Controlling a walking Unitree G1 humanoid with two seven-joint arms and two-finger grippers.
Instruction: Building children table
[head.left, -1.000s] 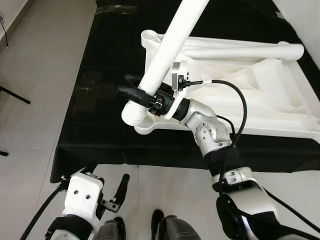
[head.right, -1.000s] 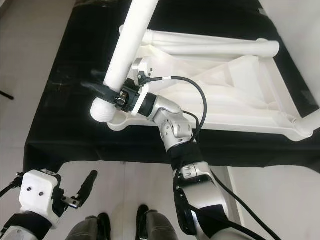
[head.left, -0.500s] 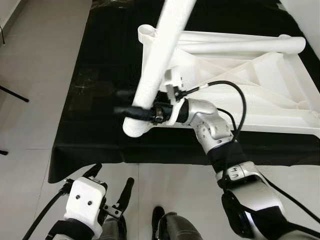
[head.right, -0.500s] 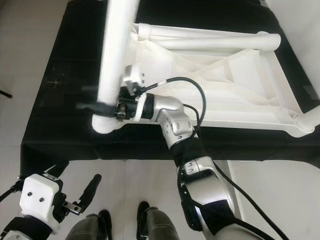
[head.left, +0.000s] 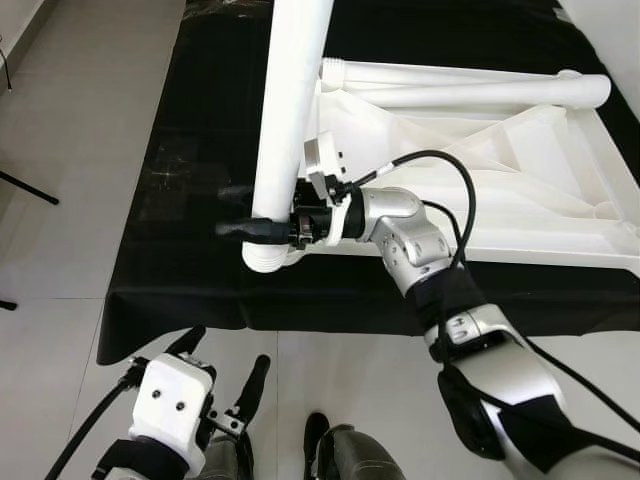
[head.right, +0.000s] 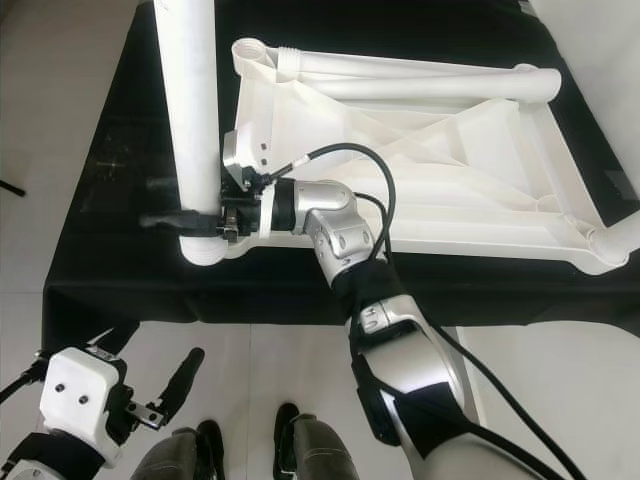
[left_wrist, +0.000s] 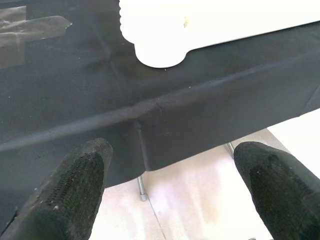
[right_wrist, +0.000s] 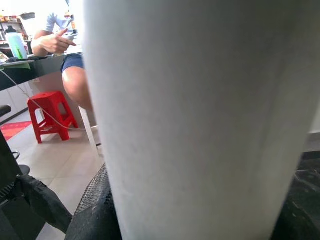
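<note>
1. Desk (head.left: 200, 150), draped in black cloth, standing on a pale tiled floor (head.left: 60, 150)

2. Tabletop (head.left: 480, 190), white plastic, lying underside up on the desk with its ribbing showing; it fills the desk from centre out to 3 o'clock

3. Loose leg (head.left: 290, 110), a white tube, standing close to upright over the tabletop's near corner at 9 o'clock of the tabletop; its lower end hangs just left of the corner socket, off it

4. Other loose legs, white, lying flat along the tabletop's far edge at 12 o'clock

5. Right pincer (head.left: 268, 226), reaching in from 3 o'clock, its black fingers clamped around the loose leg just above the leg's lower end; in the right wrist view the leg rises between the fingers

6. Left pincer (head.left: 222, 385), held low in front of the desk's near edge at 7 o'clock, fingers apart with nothing between them

7. Red stool (right_wrist: 50, 112) and a seated person (right_wrist: 67, 55), beyond the desk in the right wrist view
</note>
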